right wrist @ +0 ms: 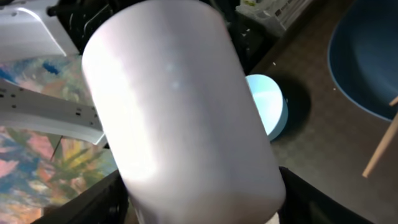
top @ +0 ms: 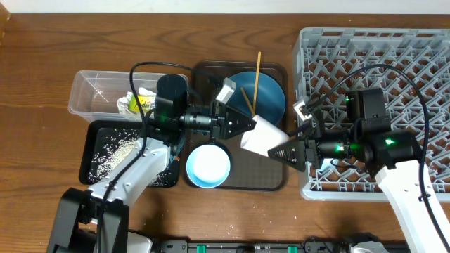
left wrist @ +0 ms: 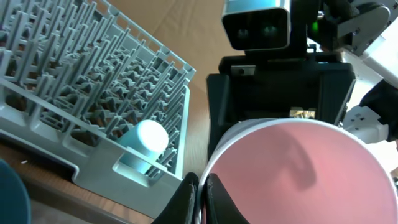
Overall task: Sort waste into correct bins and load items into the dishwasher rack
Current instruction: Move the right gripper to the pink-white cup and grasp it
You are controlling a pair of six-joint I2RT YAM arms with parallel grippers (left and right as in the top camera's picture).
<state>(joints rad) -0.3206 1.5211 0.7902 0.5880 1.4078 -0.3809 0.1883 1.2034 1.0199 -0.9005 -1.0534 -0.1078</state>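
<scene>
Left gripper [top: 249, 125] pinches the pinkish-white cup [top: 266, 135] by its rim, mid-table; right gripper [top: 276, 150] straddles its base, whether clamped I cannot tell.

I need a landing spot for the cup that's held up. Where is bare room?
The large grey plastic rack looks bare along its far rows. Bare wooden table lies beyond the clear plastic tub. Crowded: the brown serving tray, with round blue plate, pale blue bowl and the pinkish-white cup held above.

Overhead top-down; wrist close-ups sharing cup [left wrist: 298, 168]
</scene>
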